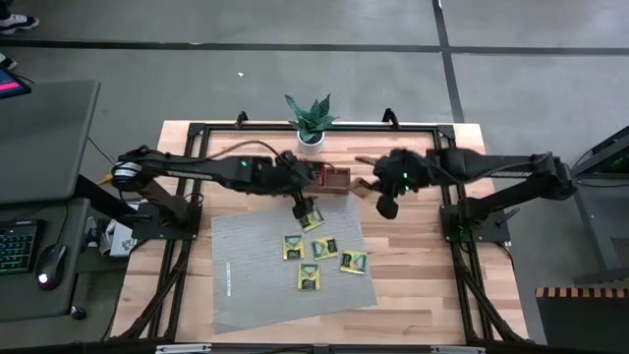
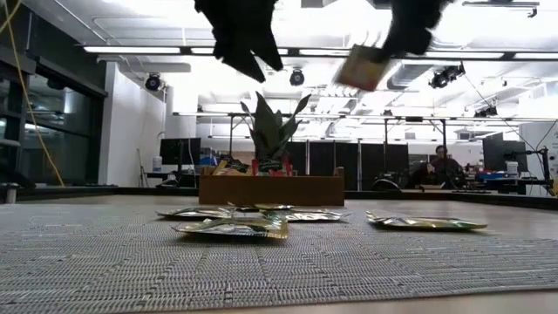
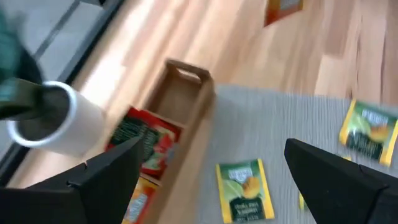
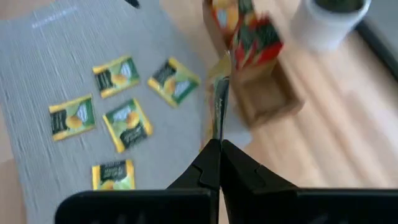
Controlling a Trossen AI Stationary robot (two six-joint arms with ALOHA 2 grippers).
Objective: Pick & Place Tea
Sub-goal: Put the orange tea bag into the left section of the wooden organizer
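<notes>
Grey ribbed mat is holding five yellow-green sachets. Right gripper is pinching another sachet edge-on beside the wooden tray — I'd be centring over the empty compartment first. Left gripper is hovering spread open.

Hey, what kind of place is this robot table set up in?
Probably a robotics lab or open workshop. The low view shows long ceiling light strips, workbenches with monitors and a person seated at a far desk; the high view shows a bare concrete floor and a desk with a keyboard beside the wooden table.
</notes>
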